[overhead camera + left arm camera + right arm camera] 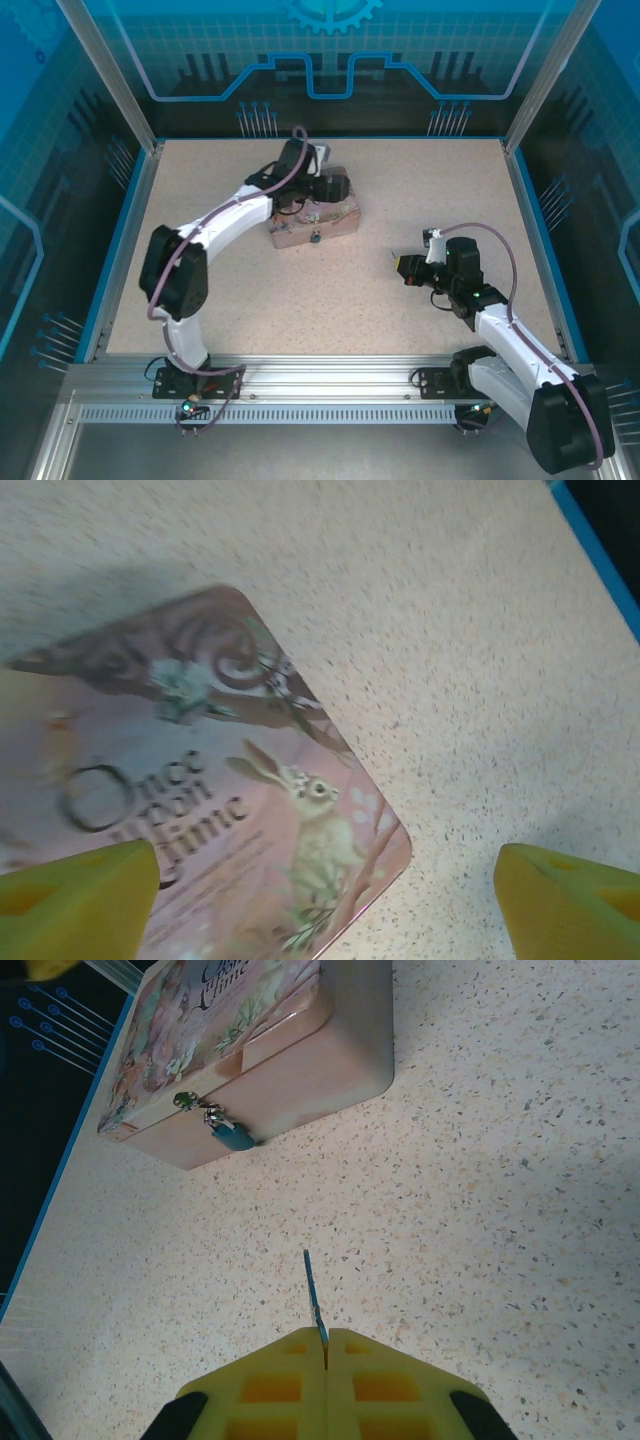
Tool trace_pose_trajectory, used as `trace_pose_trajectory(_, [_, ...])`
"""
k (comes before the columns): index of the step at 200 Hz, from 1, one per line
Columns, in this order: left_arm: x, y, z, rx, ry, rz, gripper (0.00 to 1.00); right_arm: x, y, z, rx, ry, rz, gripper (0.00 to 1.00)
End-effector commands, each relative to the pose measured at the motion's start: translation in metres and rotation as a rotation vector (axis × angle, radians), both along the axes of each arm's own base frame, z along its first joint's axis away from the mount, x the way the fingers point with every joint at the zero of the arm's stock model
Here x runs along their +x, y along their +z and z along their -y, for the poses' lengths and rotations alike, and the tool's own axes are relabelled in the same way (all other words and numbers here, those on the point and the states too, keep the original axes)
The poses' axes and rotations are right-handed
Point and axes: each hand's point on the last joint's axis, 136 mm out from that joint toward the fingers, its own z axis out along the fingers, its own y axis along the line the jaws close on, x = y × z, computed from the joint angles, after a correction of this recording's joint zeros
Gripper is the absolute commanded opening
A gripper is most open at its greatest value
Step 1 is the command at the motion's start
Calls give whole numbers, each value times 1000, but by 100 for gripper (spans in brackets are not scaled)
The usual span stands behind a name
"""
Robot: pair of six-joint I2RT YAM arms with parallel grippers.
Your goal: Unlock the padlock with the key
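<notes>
Padlock (235,1138): seen hanging on the tin's (300,1070) front, well ahead of the right jaws. Had the key (313,1295) pinched there, blade forward; had the left jaws gaping over that tin. Judged it best to clamp the tin first, then ease the blade in straight.

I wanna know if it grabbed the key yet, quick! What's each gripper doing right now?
Left gripper: open, holding nothing, above the pink tin.
Right gripper: closed on the key.

Padlock (236,1137) hangs before the tin (330,1060), key (313,1295) seemingly rightward.
</notes>
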Motion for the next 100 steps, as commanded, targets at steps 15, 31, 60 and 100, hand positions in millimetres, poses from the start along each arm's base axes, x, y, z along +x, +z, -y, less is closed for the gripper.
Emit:
trace_pose_trajectory(15, [7,-23,33,-19,-66,-61,88,1,10,1,5,6,14,0])
trace_pose_trajectory(31, [6,-32,45,-19,-88,-80,87,1,10,1,7,7,14,0])
trace_pose_trajectory(60, [-2,-46,60,-7,-124,-113,87,0,10,1,9,1,13,0])
trace_pose_trajectory(100, [-13,-70,64,22,-142,-171,87,-2,11,4,-8,-8,10,0])
